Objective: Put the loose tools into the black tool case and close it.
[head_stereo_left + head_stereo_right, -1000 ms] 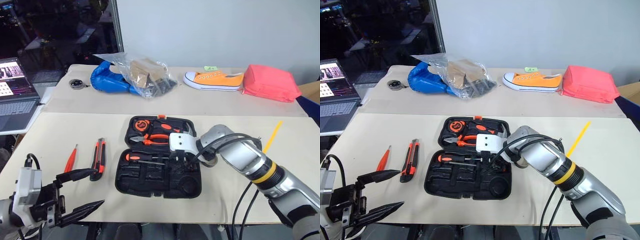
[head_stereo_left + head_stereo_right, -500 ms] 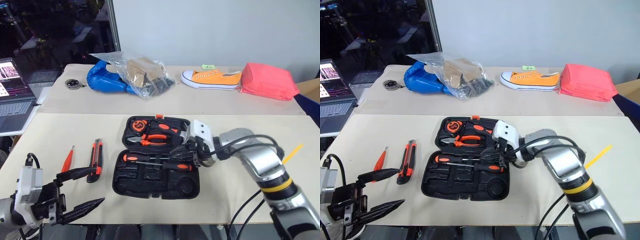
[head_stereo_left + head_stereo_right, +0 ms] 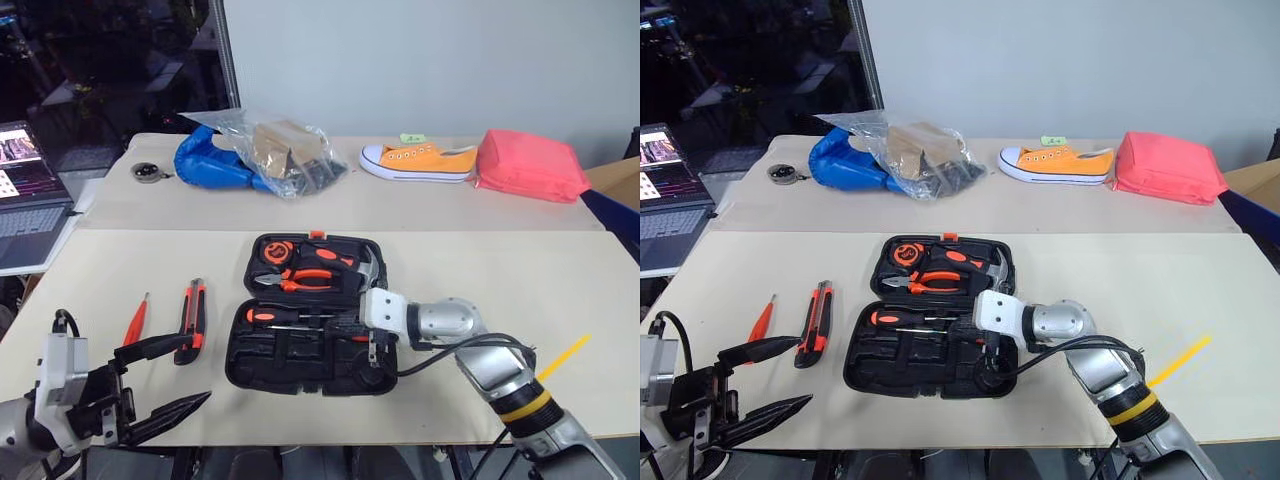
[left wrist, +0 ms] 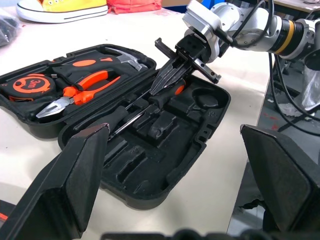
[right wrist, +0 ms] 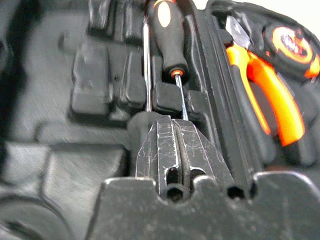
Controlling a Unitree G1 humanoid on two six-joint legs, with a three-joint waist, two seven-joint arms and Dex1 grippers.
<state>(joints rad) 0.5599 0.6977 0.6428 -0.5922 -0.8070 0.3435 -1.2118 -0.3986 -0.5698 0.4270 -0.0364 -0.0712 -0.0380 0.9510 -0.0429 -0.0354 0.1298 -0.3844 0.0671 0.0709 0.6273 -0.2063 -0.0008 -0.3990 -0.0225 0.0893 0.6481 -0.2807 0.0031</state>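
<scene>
beige table, open black tool case — right tool pressed together inside (empty), left tool spread

Beige table bears open black tool case; utility knife; slim driver.

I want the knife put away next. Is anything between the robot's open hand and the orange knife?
Nothing visible. The left tool is open, and only bare table lies between it and the utility knife. The slim driver lies off to the side.
</scene>
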